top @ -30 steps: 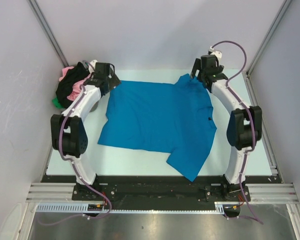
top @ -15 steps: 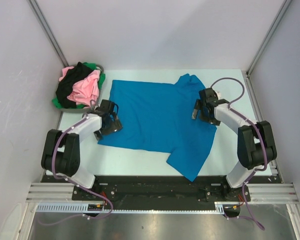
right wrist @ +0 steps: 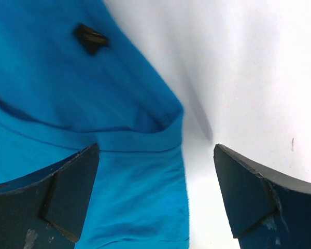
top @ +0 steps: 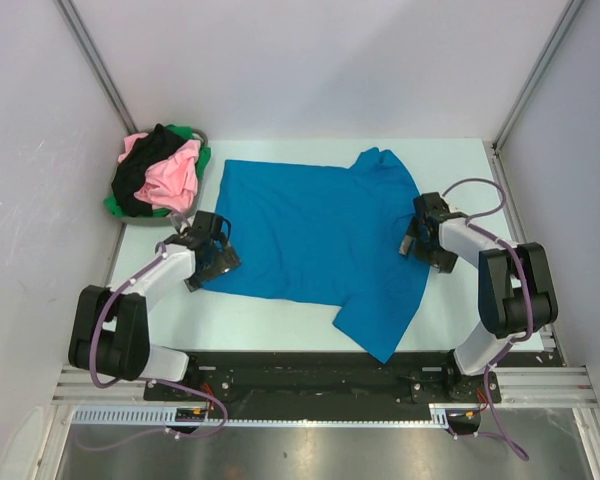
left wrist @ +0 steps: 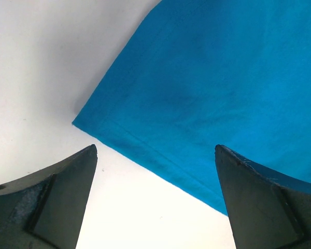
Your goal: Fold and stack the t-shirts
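Blue t-shirt (top: 315,240) lies flat and spread in the middle of the table (top: 270,318). Its long axis runs 9 to 3 o'clock, with the collar end at 3 and the hem at 9. One sleeve sticks out at 1 o'clock. The other sleeve hangs down to 6 o'clock, nearly at the near table edge. There is a small dark neck label (right wrist: 90,37) just inside the collar.

My left gripper (top: 212,255) sits at 8 o'clock over the hem's near corner. Its jaws are spread wide with nothing between them. In the left wrist view the hem corner (left wrist: 78,122) is just ahead of the fingers (left wrist: 57,207), and the hem edge runs diagonally between them.

My right gripper (top: 421,240) is at 3 o'clock over the collar, jaws also wide apart and empty. In the right wrist view the ribbed collar fold (right wrist: 145,139) lies between the fingertips, with bare table to its right.

The other shirts are heaped at 10 o'clock, just off the hem's far corner: pink shirt (top: 175,175), black shirt (top: 140,172), green shirt (top: 113,205).

For open room I see a bare strip along the 3 o'clock edge, a strip at 7 o'clock below the hem, and a thin strip at 12. Side walls are close at 9 and 3.
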